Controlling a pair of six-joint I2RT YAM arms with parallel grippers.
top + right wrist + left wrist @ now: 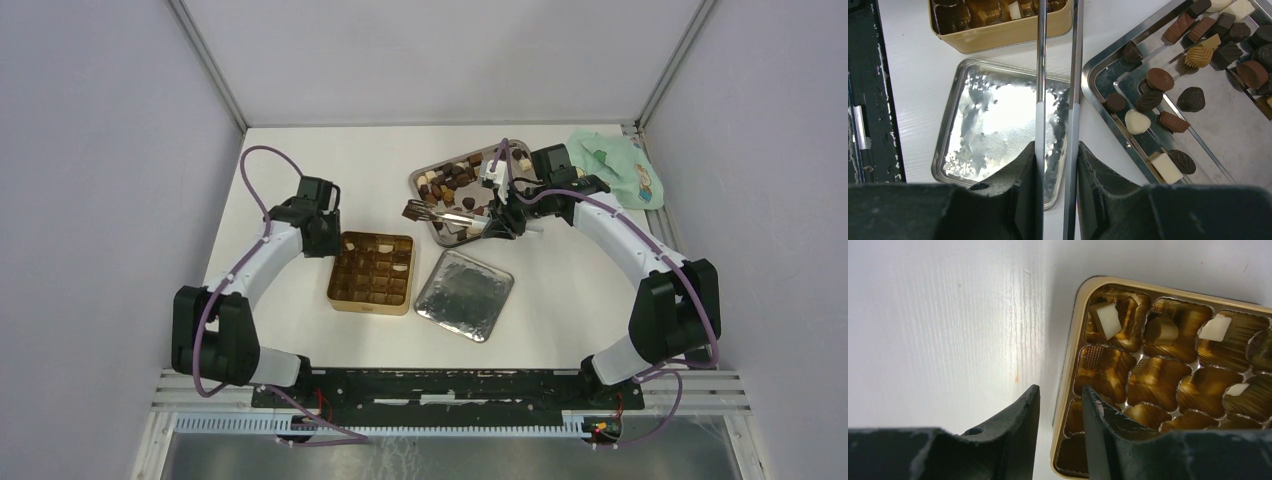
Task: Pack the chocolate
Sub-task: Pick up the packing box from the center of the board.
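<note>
Nearest me, the silver lid point(465, 293) is lying flat on the table point(570, 290), and just beside it the gold tin point(372, 272) is sitting with its gridded cups mostly unfilled. The left hand point(1060, 392) is hanging at the tin's far-left corner, slightly open, one finger outside the wall and one inside. It is gripping nothing that I can see, and I cannot tell whether it is touching the rim. Further back, the right hand point(1057, 147) is squeezing the tongs point(1041, 75) by their handle end, both blades pressed near together and pointing toward the tin. The tips are carrying a piece. Most of the chocolate point(1160, 79) is lying loose in the steel tray point(1093, 92) beyond the lid. A few pale pieces point(1105, 320) are already resting in the tin's cups. To my eye, the job here is ferrying pieces from tray to tin. Doing it well means keeping the squeeze steady, bringing the tips low over one empty cup before easing off, and letting the left hand brace the tin so it is not sliding. Counting: two arms, one pair of tongs, one tin, one lid, one tray, one green cloth point(615, 168) at the back, and four pale pieces in the tin's cups that the left wrist camera shows. The tray is holding too many to count exactly.
</note>
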